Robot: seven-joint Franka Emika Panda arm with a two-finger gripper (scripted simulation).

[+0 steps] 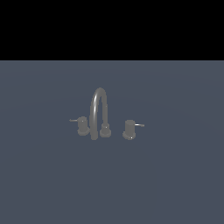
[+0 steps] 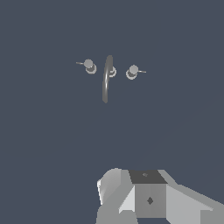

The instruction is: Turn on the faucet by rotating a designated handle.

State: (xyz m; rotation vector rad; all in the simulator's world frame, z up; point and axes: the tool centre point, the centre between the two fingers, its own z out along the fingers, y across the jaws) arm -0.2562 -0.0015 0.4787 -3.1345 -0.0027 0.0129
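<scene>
The faucet (image 1: 99, 109) is a small dull grey set on a flat grey-blue surface, with a tall thin arched spout in the middle. The handle (image 1: 130, 129) is the stubby knob on the exterior view's right, its thin rod pointing rightward. It also shows in the wrist view (image 2: 132, 71), next to the spout (image 2: 106, 78). The gripper does not show in the exterior view. In the wrist view only grey blocky parts of the gripper (image 2: 148, 199) show, far from the faucet and touching nothing. Its fingers cannot be made out.
A twin knob (image 1: 82, 125) with a leftward-pointing rod stands on the other side of the spout, also in the wrist view (image 2: 90, 66). The grey-blue surface (image 1: 175, 183) spreads flat all around the faucet.
</scene>
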